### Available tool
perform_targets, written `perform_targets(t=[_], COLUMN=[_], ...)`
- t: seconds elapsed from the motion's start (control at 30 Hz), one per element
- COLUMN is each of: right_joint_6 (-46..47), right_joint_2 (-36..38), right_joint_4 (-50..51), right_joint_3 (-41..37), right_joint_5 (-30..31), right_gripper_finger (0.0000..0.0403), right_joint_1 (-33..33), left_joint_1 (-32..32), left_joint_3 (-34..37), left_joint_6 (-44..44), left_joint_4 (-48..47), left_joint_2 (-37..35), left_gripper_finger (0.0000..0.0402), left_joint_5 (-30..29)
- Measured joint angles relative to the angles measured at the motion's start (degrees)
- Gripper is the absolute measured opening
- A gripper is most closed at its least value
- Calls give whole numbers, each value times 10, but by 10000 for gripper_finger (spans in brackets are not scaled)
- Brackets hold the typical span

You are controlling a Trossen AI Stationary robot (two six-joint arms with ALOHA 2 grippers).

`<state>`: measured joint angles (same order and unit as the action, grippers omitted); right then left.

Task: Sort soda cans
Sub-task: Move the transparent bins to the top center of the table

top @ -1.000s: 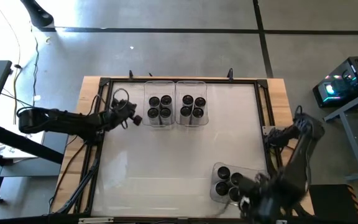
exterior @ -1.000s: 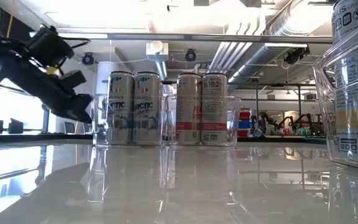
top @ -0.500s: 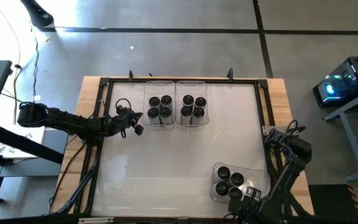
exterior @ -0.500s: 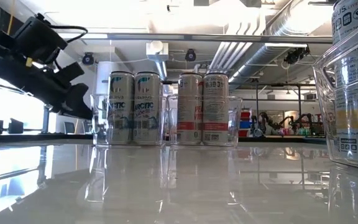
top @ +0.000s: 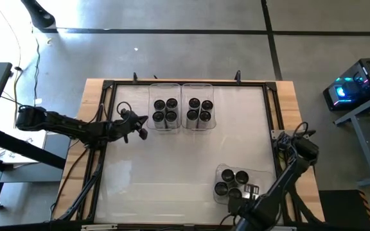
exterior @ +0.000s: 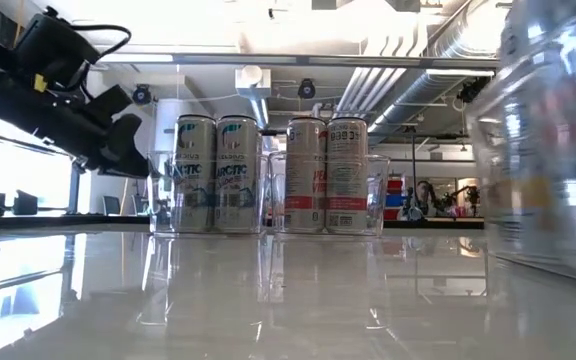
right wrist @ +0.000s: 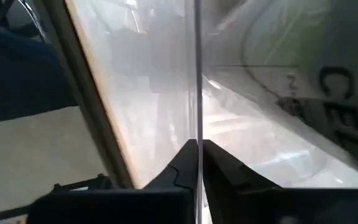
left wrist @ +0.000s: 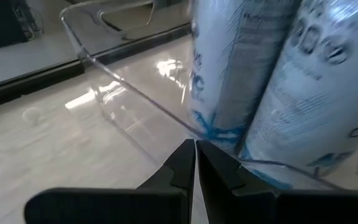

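With its two dark fingers pressed together on the thin clear wall of the near bin, the right gripper holds that bin by its rim at the front right of the white tabletop. Four soda cans stand upright inside it, dark tops showing from above. In the low view this bin and its cans fill the right edge as a blur.

While the right arm reaches in from the front right corner, the left gripper sits just beside the left wall of the left far bin, its fingers closed tip to tip with nothing between them, touching or nearly touching the clear plastic. Blue-and-white cans stand right behind that wall.

Along the far edge, the left far bin holds four cans, and the right far bin, touching it side by side, holds four more. From table height the left group shows blue print and the right group red.
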<state>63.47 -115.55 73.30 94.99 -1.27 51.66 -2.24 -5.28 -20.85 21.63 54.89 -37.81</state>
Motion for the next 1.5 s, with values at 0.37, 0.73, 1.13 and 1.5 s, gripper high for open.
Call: perform_targets(t=[0.37,0.73,1.13,1.5], right_joint_6=[-166,-375,-320,-179], right_joint_2=[-3,-7,-3,32], right_joint_4=[72,170,167,166], right_joint_3=[-2,-5,-3,-3], right_joint_5=[10,33,47,79], right_gripper_finger=[4,5,18,40], right_joint_1=[-5,-17,-17,18], left_joint_1=[39,69,73,72], left_joint_3=[0,0,0,0], left_joint_6=[14,28,31,30], left_joint_4=[6,9,4,5], left_joint_2=[-52,-106,-109,-108], left_gripper_finger=[14,14,14,14], left_joint_5=[-1,4,2,7])
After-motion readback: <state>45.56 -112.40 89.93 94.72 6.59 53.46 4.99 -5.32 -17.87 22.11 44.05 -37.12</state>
